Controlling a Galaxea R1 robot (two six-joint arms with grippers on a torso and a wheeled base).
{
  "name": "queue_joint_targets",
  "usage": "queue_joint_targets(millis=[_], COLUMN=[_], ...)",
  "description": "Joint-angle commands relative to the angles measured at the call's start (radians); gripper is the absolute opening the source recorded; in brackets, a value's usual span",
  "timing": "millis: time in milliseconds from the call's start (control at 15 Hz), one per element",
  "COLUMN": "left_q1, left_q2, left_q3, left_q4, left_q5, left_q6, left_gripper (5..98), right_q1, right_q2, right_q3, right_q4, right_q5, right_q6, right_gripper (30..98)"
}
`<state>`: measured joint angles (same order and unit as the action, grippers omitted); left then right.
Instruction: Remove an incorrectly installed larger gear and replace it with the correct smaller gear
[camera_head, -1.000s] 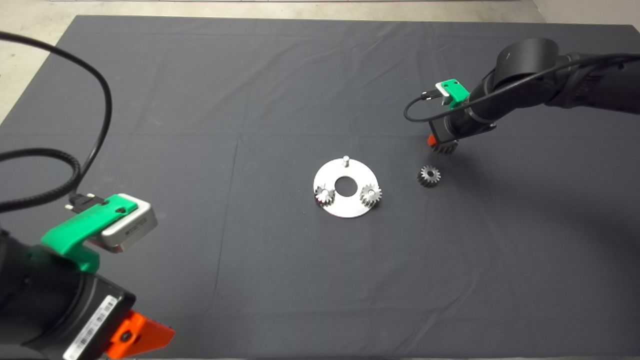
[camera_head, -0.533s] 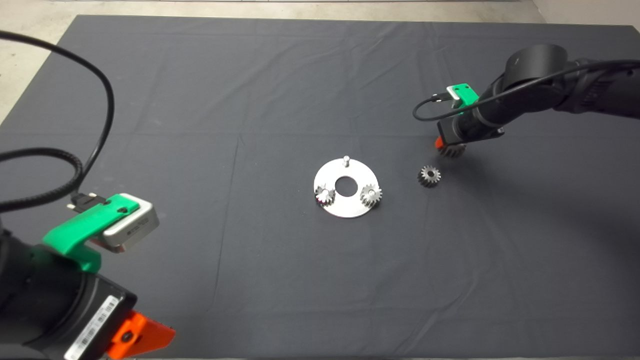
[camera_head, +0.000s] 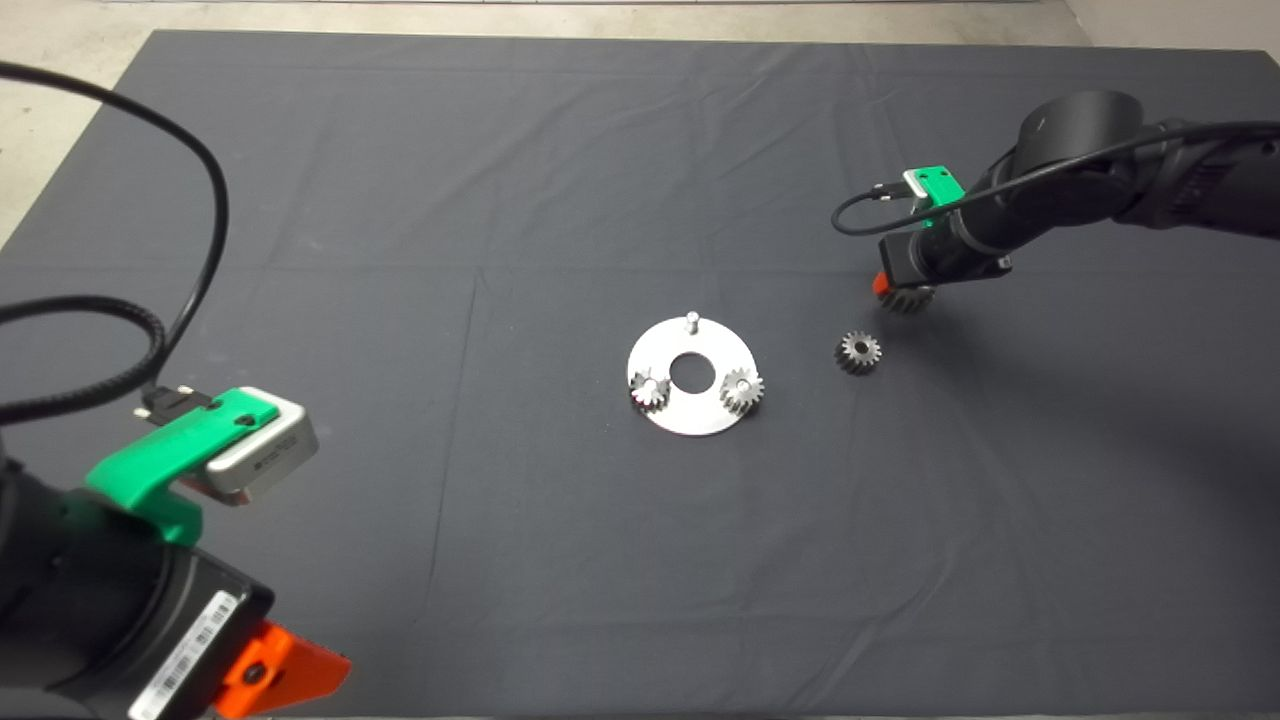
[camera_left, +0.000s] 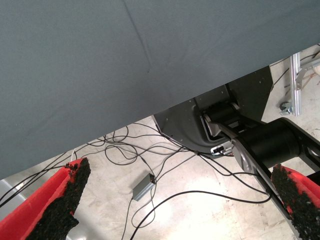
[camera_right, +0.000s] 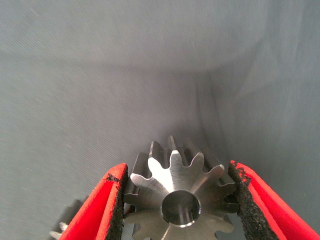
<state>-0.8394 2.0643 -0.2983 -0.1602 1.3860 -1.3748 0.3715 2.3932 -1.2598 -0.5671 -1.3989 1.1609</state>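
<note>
**Big gear off the plate, dark gear waiting nearby**

The right gripper (camera_head: 903, 297), at the head view's upper right, is clamped on the larger gear (camera_right: 178, 199), low over the mat (camera_head: 500, 200). The smaller gear (camera_head: 858, 352) lies just below-left of it, bore upward, between gripper and plate (camera_head: 690, 405). The plate's top pin (camera_head: 690, 320) stands bare. The left gripper (camera_left: 175, 205) waits lower left, fingers spread.

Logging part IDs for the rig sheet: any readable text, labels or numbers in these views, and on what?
Nothing legible.
White barcode sticker on the left arm's wrist, by the left claw: print too small to read.
Silver camera module on that wrist: dark marking, unreadable.
Larger gear in the right claw: no markings.
</note>
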Motion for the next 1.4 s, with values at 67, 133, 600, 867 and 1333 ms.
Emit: queue_joint_targets(millis=[67, 133, 600, 867, 1333], left_q1=[-0.003, -0.004, -0.004, -0.004, 0.005], left_q2=[0.002, 0.003, 0.001, 0.001, 0.004], left_q3=[0.010, 0.010, 0.010, 0.010, 0.010], left_q4=[0.001, 0.001, 0.001, 0.001, 0.001], left_q5=[0.001, 0.001, 0.001, 0.001, -0.001], left_q6=[-0.003, -0.003, -0.003, -0.003, -0.003], left_gripper=[92.9, 92.9, 92.9, 92.9, 92.9], right_q1=[0.026, 0.022, 0.018, 0.038, 0.052], right_q2=[-0.002, -0.002, -0.015, -0.016, -0.002], right_q3=[0.007, 0.007, 0.013, 0.126, 0.245], right_q4=[-0.047, -0.053, -0.059, -0.059, -0.054], right_q5=[0.000, 0.000, 0.000, -0.011, -0.028], right_q6=[0.007, 0.007, 0.008, 0.055, 0.067], right_gripper=[49.6, 50.6, 53.7, 58.7, 70.0])
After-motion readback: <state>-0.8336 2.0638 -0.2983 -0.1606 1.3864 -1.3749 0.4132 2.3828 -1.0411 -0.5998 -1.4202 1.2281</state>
